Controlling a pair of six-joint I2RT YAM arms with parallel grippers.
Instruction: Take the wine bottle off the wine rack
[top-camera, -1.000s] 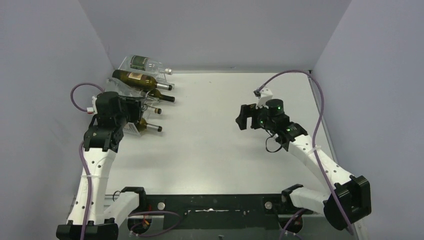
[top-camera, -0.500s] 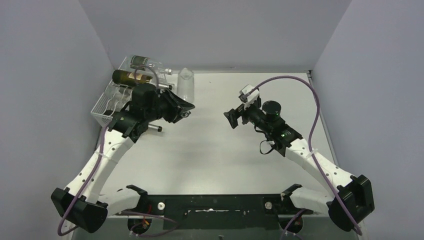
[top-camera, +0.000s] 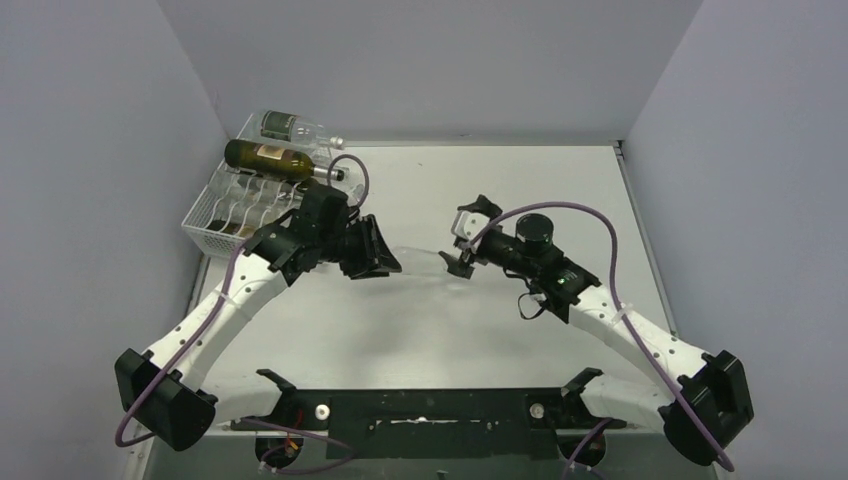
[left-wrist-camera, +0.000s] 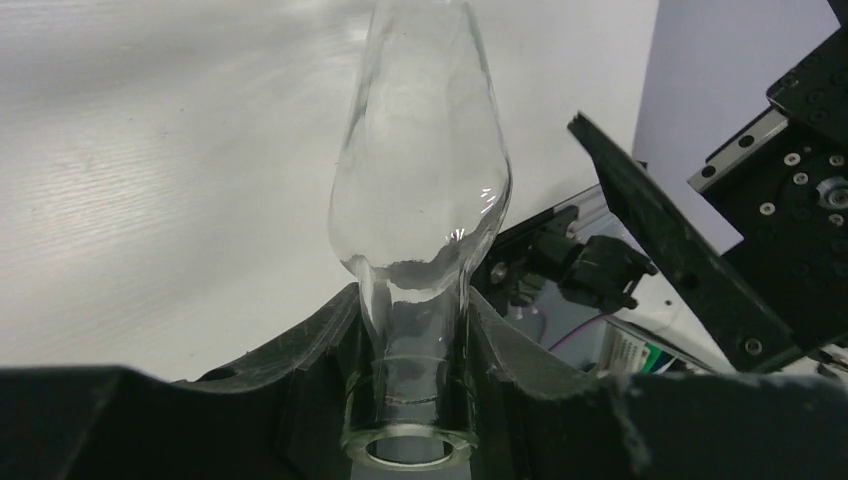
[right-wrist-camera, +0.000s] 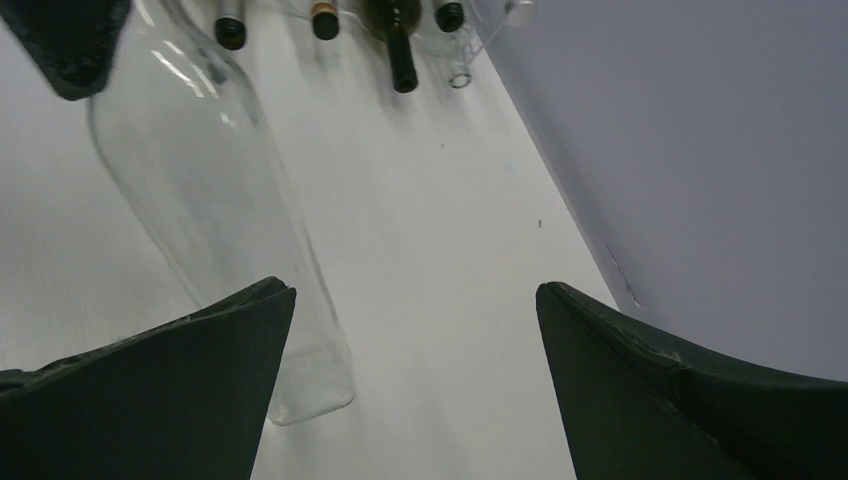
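Observation:
My left gripper (top-camera: 383, 254) (left-wrist-camera: 415, 312) is shut on the neck of a clear glass wine bottle (left-wrist-camera: 422, 170), held low over the table's middle and off the wine rack (top-camera: 222, 207). The bottle (right-wrist-camera: 205, 190) reaches toward my right gripper (top-camera: 458, 242) (right-wrist-camera: 415, 310), which is open. The bottle's base end lies just inside that gripper's left finger (right-wrist-camera: 190, 380) without being clamped. The see-through whitish rack stands at the back left. A dark labelled bottle (top-camera: 272, 158) and a clear one (top-camera: 288, 127) rest on its upper rows.
Several bottle necks (right-wrist-camera: 400, 45) on the rack show at the top of the right wrist view. The grey side wall (top-camera: 100, 200) runs close behind the rack. The back wall (top-camera: 440, 70) closes off the table's far edge.
My left arm swung away from the rack to the table's middle, carrying the clear bottle and tipping it down toward the right gripper. The right arm moved left and higher to meet it.

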